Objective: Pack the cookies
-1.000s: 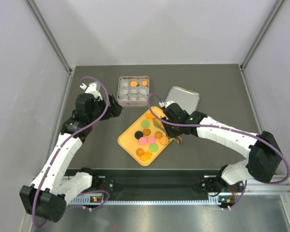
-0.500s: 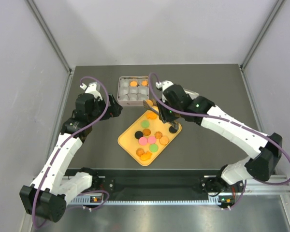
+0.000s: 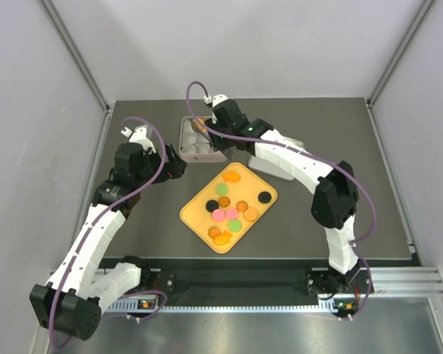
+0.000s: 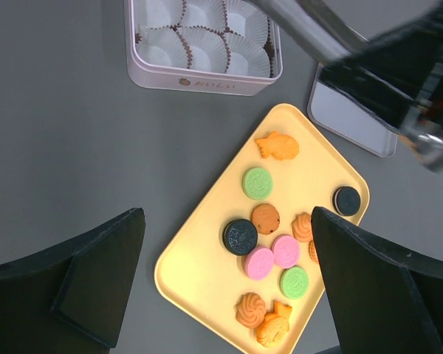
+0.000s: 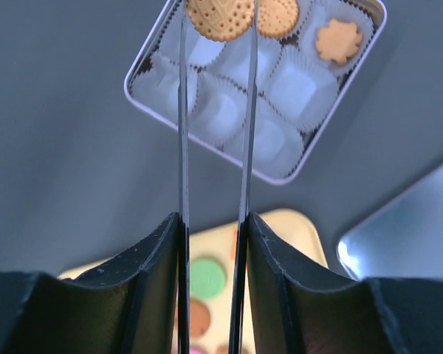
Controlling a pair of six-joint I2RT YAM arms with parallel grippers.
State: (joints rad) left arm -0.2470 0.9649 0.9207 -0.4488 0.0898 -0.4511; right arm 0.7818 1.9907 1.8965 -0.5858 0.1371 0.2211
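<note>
A round orange cookie was held between the thin fingers of the right hand, closed on it above the tin of white paper cups. Most of the other cookies were laid on the yellow tray on the tabletop. The left hand was spread fully open, with nothing gripped.

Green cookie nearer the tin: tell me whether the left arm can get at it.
Probably yes. The green cookie lies uncovered on the tray, the left arm's jaws stand open, and the right arm is over the tin.
</note>
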